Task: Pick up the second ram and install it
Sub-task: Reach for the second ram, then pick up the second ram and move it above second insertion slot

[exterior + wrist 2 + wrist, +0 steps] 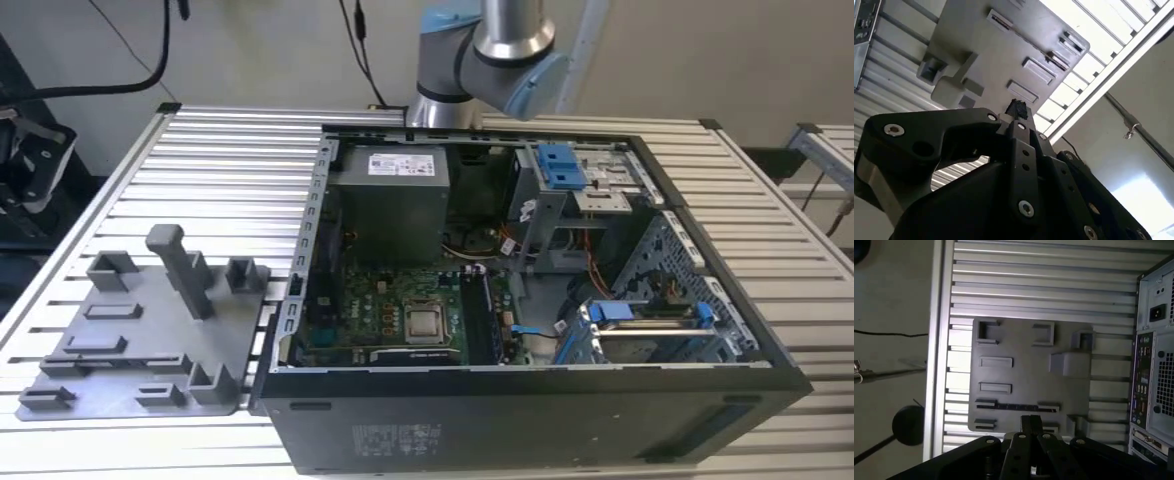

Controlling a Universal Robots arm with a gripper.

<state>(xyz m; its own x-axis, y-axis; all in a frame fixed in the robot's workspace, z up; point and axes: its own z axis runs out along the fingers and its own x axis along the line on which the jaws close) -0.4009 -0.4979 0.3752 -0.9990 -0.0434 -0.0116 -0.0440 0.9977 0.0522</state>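
Note:
The second ram [1016, 407] is a thin dark strip standing on its long edge on the grey fixture plate [1024, 375], held between two small end holders. It appears in the second wrist view as a dark line [1026, 40] across the plate, and in the exterior view as a thin strip [120, 358] near the plate's front. My gripper [1030, 424] hangs well above the plate, and its tips sit close to the strip in the first wrist view. The fingers are pressed together with nothing between them. The same fingertips [1016, 106] show in the second wrist view.
An open computer case [534, 400] stands at the exterior view's right of the plate, with a green board [387, 310] and long black slots [477, 315] inside. The plate carries several raised grey holders and a tall post [180, 270]. Everything rests on a slatted metal table [214, 160].

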